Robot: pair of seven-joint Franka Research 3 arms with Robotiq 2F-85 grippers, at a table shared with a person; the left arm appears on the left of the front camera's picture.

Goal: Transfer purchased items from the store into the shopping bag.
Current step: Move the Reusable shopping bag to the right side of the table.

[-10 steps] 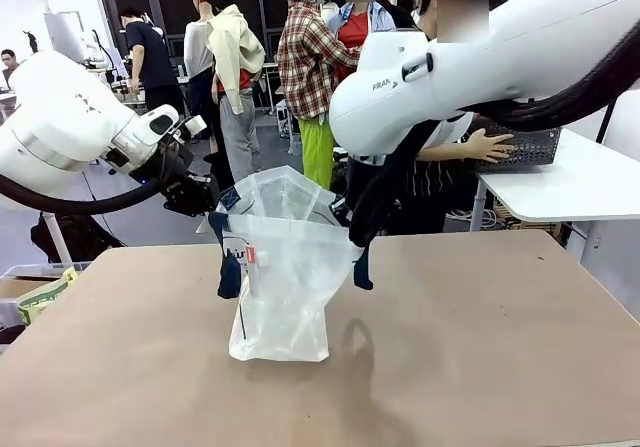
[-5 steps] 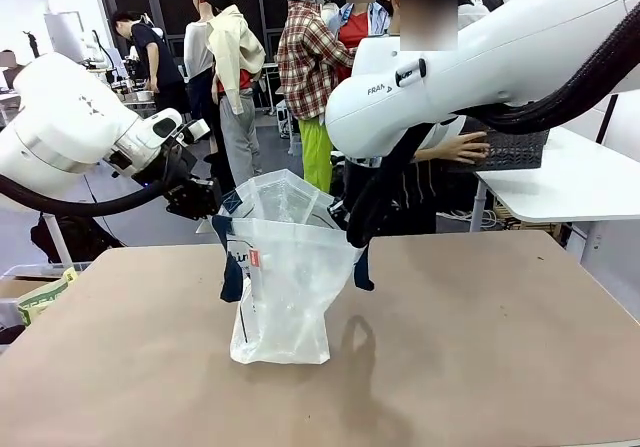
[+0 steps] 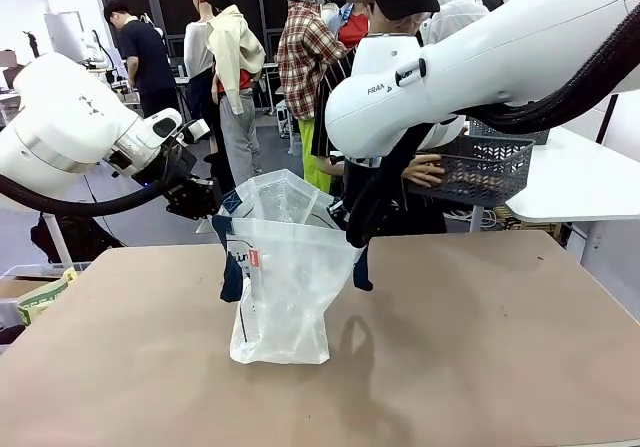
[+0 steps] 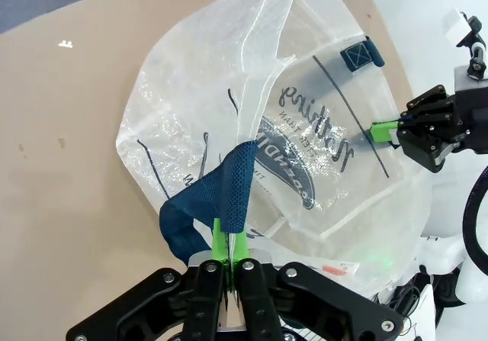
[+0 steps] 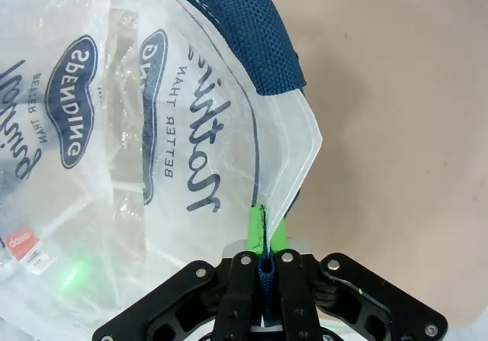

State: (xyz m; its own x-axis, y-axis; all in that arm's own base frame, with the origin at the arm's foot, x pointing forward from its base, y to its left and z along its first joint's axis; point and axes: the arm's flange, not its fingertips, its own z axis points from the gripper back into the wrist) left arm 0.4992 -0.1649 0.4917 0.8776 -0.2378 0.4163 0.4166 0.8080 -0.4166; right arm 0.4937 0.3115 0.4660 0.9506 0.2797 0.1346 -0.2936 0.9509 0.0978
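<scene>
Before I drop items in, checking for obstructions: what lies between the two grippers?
The shopping bag: left gripper and right gripper each pinch a side of its mouth, nothing else across it, seen in the left wrist view.

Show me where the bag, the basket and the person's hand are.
bag [image 3: 290, 277], front view, its clear front side.
basket [image 3: 492, 174], front view, its lattice wall.
person's hand [image 3: 424, 172], front view, its back.

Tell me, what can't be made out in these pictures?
Front view: what lies in the basket, behind its lattice wall.
Right wrist view: the print on the red tag, too small.
Left wrist view: the logo on the shopping bag, partly behind the navy strap.
</scene>
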